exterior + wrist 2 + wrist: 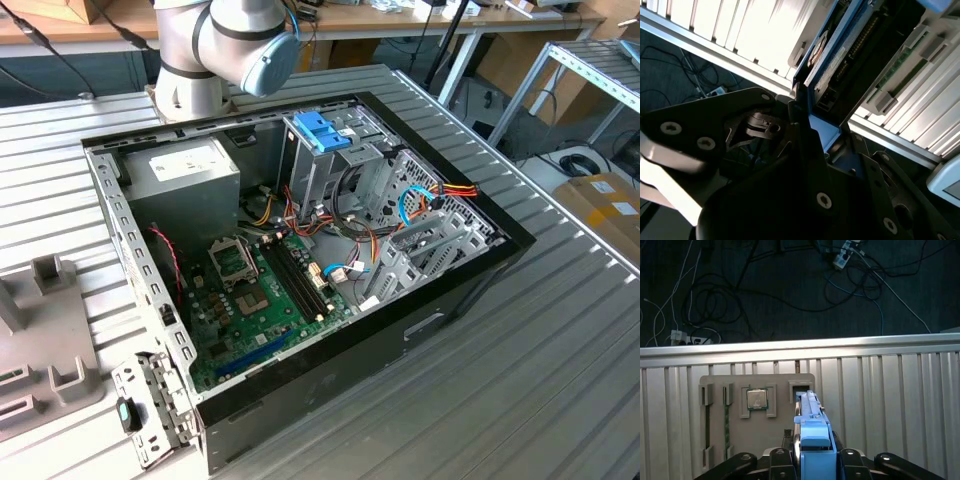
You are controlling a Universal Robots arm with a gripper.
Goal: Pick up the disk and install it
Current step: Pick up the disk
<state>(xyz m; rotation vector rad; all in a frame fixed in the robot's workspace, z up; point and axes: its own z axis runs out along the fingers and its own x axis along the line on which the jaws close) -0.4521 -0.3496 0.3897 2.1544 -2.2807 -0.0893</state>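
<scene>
Your ribbed metal counter (540, 360) and its load.
On it you have the open computer case (330, 385) in the middle, a grey holder plate (45, 345) at the exterior view's left edge, and a perforated metal bracket (155, 400) just beside the case's near corner.

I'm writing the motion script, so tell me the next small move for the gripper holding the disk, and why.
Probably a straight pull away from the grey holder tray. The gripper is shut on the disk, whose far end lines up with the tray's pocket, so a sideways move might snag it.
</scene>
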